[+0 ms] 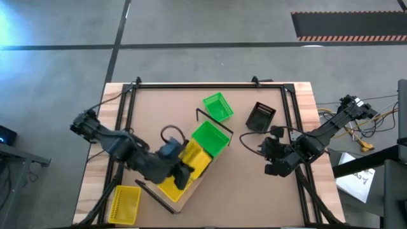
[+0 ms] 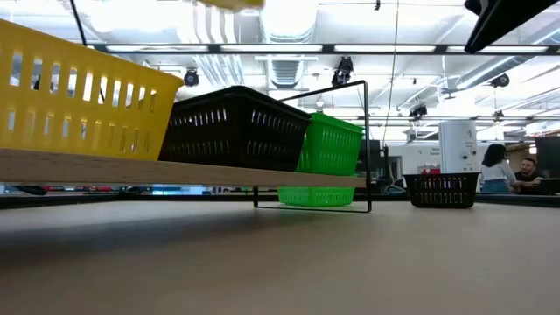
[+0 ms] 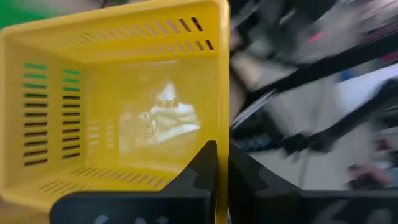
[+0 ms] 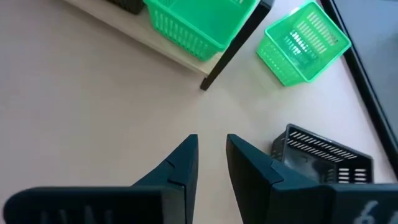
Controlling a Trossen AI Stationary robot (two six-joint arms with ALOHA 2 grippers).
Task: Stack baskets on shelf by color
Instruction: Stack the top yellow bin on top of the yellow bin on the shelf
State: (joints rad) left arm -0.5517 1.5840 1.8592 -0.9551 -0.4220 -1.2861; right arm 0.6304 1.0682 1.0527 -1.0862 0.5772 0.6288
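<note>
The shelf (image 1: 183, 202) lies slantwise on the table. On it stand a yellow basket (image 1: 169, 188), a black basket (image 2: 236, 127) and a green basket (image 1: 210, 137). My left gripper (image 1: 182, 173) is shut on a second yellow basket (image 1: 194, 159), which it carries above the shelf and which hides the black one from above. Loose on the table are a green basket (image 1: 217, 107), a black basket (image 1: 261, 116) and a yellow basket (image 1: 124, 205). My right gripper (image 1: 275, 162) hovers open over the table's right side, touching nothing. My left gripper (image 3: 222, 152) pinches one side wall of the yellow basket at its rim (image 3: 222, 118). One finger (image 3: 202, 165) is inside the basket and the other (image 3: 245, 171) outside. The basket is lifted clear above the shelf; only its underside (image 2: 232, 3) shows in the low view.
A black metal frame (image 1: 191, 84) runs around the tabletop. The shelf's black end frame (image 2: 365, 144) stands upright beside the green basket. Bare tabletop lies between the shelf and my right gripper (image 4: 211, 142). People sit in the room beyond (image 2: 507, 168).
</note>
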